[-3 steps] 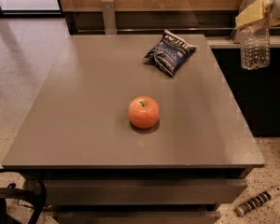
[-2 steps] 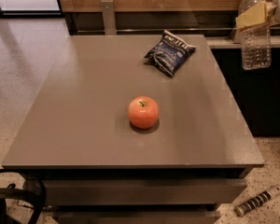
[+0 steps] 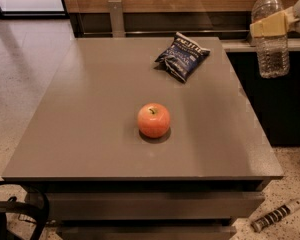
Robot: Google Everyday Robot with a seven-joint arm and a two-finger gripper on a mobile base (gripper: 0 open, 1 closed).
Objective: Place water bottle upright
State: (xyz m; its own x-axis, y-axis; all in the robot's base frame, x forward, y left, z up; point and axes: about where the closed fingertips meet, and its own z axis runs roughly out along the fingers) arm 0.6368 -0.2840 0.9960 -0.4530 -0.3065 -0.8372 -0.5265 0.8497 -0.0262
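The gripper grasps a clear ribbed plastic water bottle, upright, well right of and behind the round red apple. The apple rests on the grey surface.

Upper right, a pale-yellow gripper clasps the clear, white-capped water bottle. Orange-red apple, dark blue bag with white lettering, grey-brown table.

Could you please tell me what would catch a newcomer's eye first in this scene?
A red-orange apple sits alone near the middle of the grey table, with a dark blue chip bag lying toward its far right corner. At the upper right, past the table's edge, the hand is closed around the upper body of a clear water bottle, holding it upright in the air.
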